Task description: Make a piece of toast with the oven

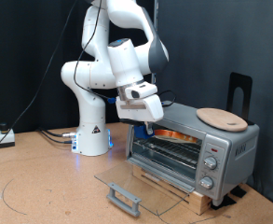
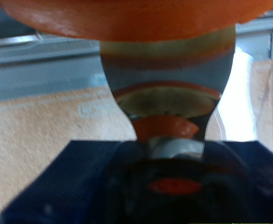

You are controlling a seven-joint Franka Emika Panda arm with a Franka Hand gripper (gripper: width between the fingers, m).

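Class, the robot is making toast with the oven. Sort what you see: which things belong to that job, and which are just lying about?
Belonging to the job:
- oven, glass door folded down open
- gripper at the oven's mouth

Just lying about:
- round wooden plate on the oven's top
- cables on the table by the robot's base

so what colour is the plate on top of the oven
Tan wood; the round plate sits on the silver-grey oven, clearest in the exterior view.

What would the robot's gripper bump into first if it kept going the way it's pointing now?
Probably the oven: the gripper hangs at its open mouth, fingers aimed down, so it would likely meet the rack inside there. Depth is unclear.
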